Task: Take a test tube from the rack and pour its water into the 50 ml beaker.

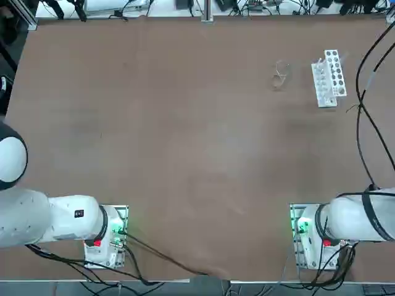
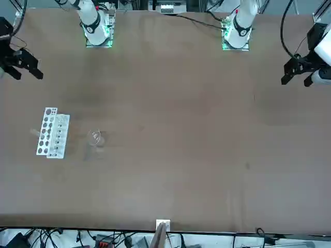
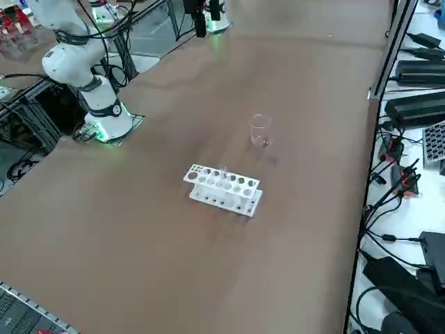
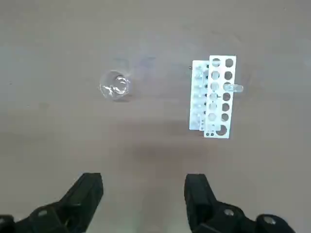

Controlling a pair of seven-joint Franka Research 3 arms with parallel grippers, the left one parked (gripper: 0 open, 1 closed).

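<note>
Rack (image 4: pixel 220 97) stands upright on the tabletop (image 1: pixel 185 142), its long side running away from the robot. The test tube (image 4: pixel 234 88) is in it, in the row of holes farther from the beaker and about the third from the rack's far end, its upper part standing clear of the top plate. Its water cannot be made out. The 50 ml beaker (image 4: pixel 114 85) sits upright to the rack's left, well apart from it. The right gripper (image 4: pixel 144 179) is raised above the table, short of the rack on the robot's side, with its fingers spread wide and nothing between them.

The step in hand looks to be the approach to the tube. It would be best to come over the rack from above, centre the opening on the glass, and lower until the pads reach the exposed part without pressing on the rack's top plate. Clear glass is easy to misjudge, so the alignment deserves a check before closing. The squeeze should be gentle and even, and the lift straight until the tube's lower end is free of the rack; a slant could drag the light rack along or spill water. Tilting should wait until the mouth is over the beaker to the rack's left.
</note>
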